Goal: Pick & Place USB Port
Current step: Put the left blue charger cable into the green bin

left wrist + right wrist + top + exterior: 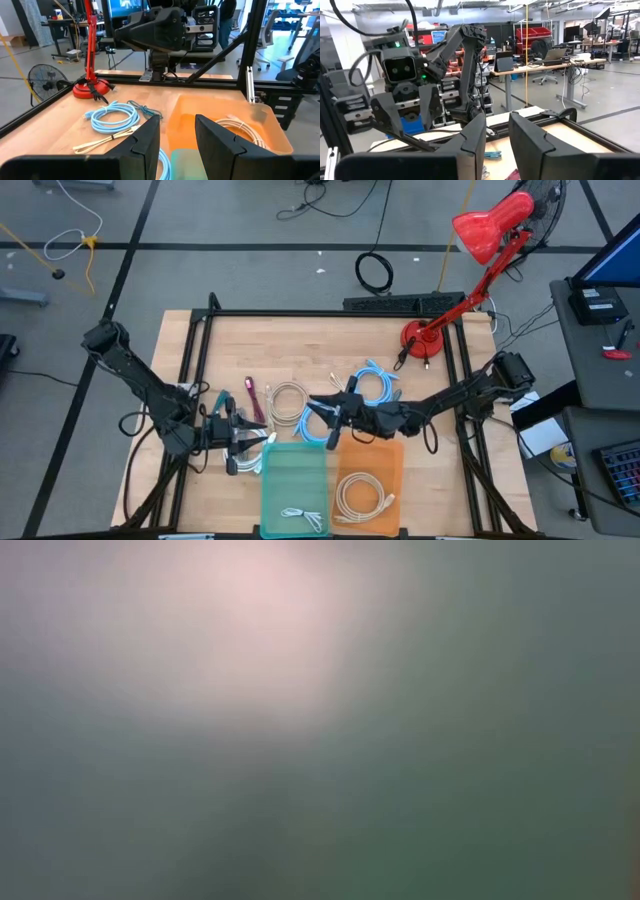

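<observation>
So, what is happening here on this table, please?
Two robot arms are sorting cables into bins. The left pincer hovers at the green bin's near-left corner, fingers apart, with nothing seen between them. The right pincer sits over the blue cable, just behind the bins; it grips nothing. A white cable already lies in the green bin and a beige one in the orange bin. More cables wait on the table.
</observation>
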